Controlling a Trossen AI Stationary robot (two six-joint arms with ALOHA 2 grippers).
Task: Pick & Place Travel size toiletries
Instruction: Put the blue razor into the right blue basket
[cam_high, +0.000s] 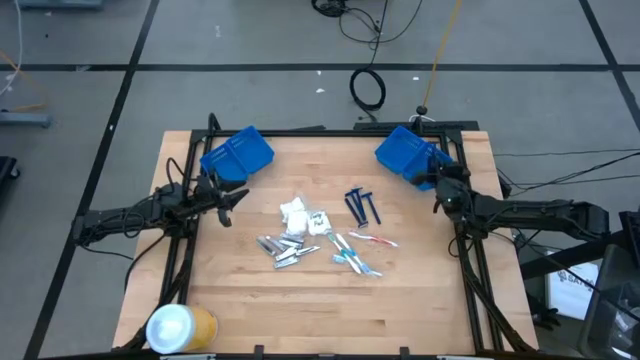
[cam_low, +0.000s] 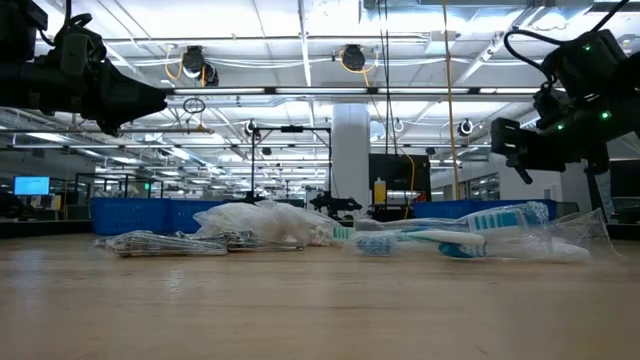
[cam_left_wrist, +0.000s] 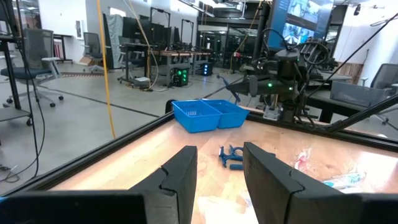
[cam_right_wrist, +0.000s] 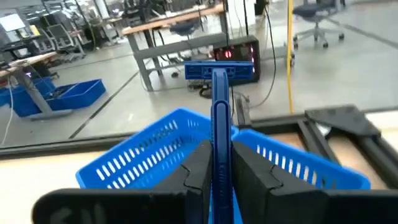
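The travel size toiletries lie in a loose pile mid-table: white packets (cam_high: 293, 212), silver tubes (cam_high: 280, 247), toothbrushes (cam_high: 357, 255) and dark blue razors (cam_high: 362, 205). My right gripper (cam_high: 437, 186) is at the near edge of the right blue bin (cam_high: 408, 152), shut on one dark blue razor (cam_right_wrist: 219, 118). That bin's slotted wall (cam_right_wrist: 155, 152) lies just beyond the fingers. My left gripper (cam_high: 232, 200) waits open by the left blue bin (cam_high: 237, 155), with nothing between its fingers (cam_left_wrist: 219, 174). It faces the razors (cam_left_wrist: 230, 155) on the table. My right gripper pinches the razor's handle (cam_right_wrist: 219, 155) between its two fingers. The razor runs along the fingers and sticks out past their tips, with its head (cam_right_wrist: 217, 71) at the far end. The fingers point roughly level toward the right bin. The razor is lifted clear of the table.
A big yellow-and-white roll (cam_high: 180, 327) stands at the table's near left corner. The black frame rails (cam_high: 470, 260) run along the table's sides. Bare wood lies between the pile and the near edge. Cables (cam_high: 367, 88) lie on the floor beyond the far edge.
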